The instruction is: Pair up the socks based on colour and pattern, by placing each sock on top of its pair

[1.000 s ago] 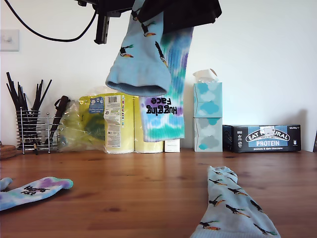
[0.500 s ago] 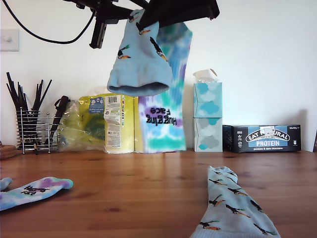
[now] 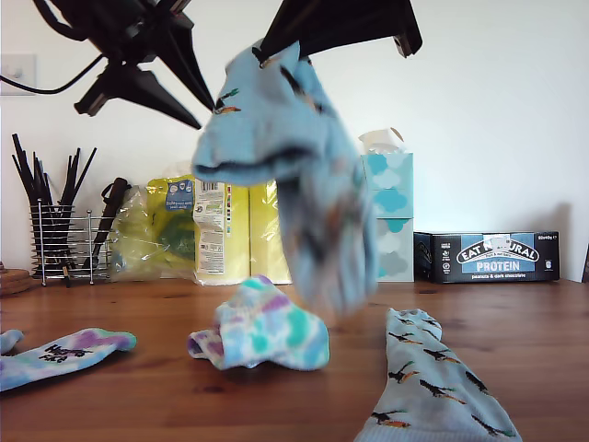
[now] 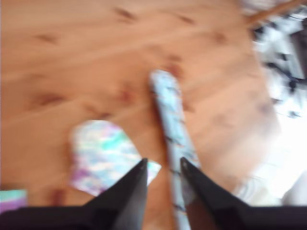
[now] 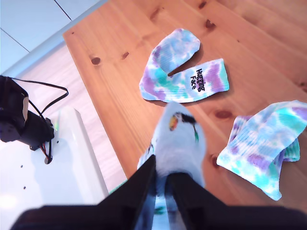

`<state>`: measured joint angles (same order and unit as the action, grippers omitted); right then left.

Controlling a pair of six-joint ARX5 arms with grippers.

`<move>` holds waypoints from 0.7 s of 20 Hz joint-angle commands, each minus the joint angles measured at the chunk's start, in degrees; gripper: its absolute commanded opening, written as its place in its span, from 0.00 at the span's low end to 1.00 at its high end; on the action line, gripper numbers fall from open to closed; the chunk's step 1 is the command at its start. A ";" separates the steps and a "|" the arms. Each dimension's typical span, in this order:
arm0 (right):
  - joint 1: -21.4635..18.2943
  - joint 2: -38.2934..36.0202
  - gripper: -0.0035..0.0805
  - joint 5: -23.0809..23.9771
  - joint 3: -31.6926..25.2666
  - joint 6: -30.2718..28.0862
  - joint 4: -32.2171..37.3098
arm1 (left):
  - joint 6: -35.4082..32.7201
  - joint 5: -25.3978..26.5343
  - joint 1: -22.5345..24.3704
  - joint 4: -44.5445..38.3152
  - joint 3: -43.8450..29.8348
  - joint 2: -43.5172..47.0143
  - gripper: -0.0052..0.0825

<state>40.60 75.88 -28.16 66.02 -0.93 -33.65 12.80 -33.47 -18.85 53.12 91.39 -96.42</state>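
Your second gripper (image 5: 160,179) has its jaws clamped on a blue bird sock (image 3: 276,147), hanging high over the desk (image 3: 276,405); its mate (image 3: 433,387) lies flat at the exterior view's lower right, long axis running toward the camera; carry it that way. Your first gripper (image 4: 163,167) is slightly parted and empty; a crumpled tie-dye sock (image 3: 262,336) lies below it; the flat tie-dye sock (image 3: 60,354) waits at the exterior view's left.

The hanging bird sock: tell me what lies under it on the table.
Below the hanging bird sock, held by my second gripper, a crumpled tie-dye sock lies on the wooden table. Anything beneath that heap is covered.
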 commanded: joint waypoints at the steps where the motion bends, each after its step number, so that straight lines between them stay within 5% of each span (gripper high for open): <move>1: -0.02 -0.11 0.03 -0.11 0.74 2.14 -0.15 | -2.40 0.09 -1.03 0.94 0.37 1.42 0.37; 8: -11.30 -0.09 0.03 1.97 1.36 4.07 -0.74 | -5.35 0.15 -1.18 3.04 0.37 1.42 0.37; 11: -18.29 1.42 0.03 4.07 1.36 4.09 6.88 | -5.35 0.13 -1.18 2.43 0.37 1.42 0.37; 14: -21.51 6.34 0.03 0.09 1.36 5.97 13.09 | -5.35 0.13 -1.18 2.14 0.37 1.42 0.37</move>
<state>18.24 79.48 -26.89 67.48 4.71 -21.45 8.08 -33.26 -20.05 55.46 91.39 -96.36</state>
